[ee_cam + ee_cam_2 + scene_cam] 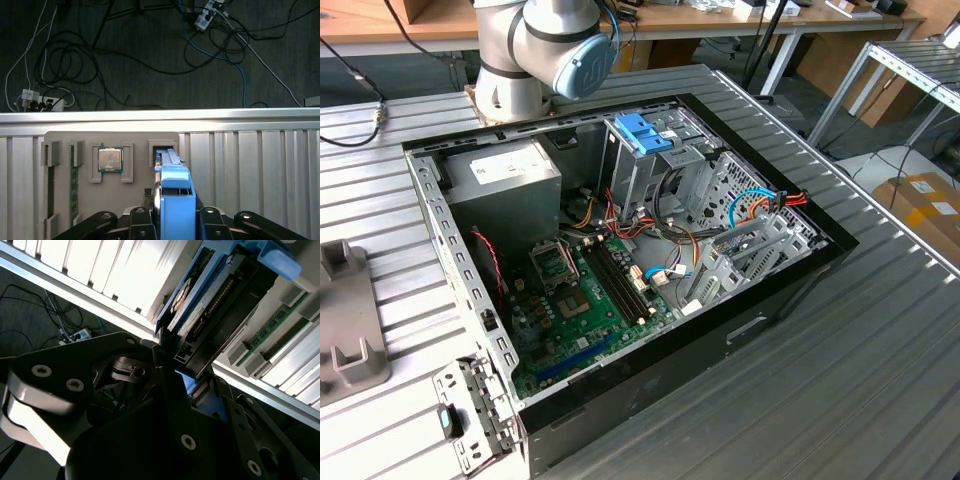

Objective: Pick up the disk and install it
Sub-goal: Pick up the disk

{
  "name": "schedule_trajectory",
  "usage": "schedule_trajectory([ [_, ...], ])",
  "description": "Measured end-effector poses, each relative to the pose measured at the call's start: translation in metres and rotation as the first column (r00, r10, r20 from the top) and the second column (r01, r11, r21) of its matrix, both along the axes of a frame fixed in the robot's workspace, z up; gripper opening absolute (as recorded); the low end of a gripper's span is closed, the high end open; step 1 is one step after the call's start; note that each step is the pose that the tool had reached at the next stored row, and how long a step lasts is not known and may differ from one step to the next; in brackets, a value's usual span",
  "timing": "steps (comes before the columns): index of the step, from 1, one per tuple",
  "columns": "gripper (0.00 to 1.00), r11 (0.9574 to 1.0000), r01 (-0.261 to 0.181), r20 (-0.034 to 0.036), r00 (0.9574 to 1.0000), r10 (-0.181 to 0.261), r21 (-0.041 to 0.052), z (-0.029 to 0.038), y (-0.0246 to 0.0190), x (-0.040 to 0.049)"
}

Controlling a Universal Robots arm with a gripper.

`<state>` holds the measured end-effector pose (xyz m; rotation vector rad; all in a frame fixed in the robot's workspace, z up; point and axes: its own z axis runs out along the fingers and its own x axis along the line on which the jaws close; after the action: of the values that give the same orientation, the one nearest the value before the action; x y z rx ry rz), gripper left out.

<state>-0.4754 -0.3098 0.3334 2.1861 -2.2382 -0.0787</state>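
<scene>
Flat blue-railed disk (173, 172) in end effector (175, 217)

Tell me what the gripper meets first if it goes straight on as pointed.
The disk, standing on edge in the grey tray, already held between the gripper's fingers.

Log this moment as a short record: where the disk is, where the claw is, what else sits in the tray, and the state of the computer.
disk: on edge in a slot of the grey tray, blue tab toward the arm
claw: at the disk's blue end, in both wrist views
tray also holds: processor chip, memory stick
computer case: open on the ribbed table
stage: disk at the tray, not yet installed
</scene>
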Motion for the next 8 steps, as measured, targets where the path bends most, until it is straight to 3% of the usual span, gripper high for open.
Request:
schedule_trajectory([
  [8, 0.37, 1.0, 0.0, 0.0, 1.0, 0.0, 0.0017, 0.0042, -0.0001, 0.0],
])
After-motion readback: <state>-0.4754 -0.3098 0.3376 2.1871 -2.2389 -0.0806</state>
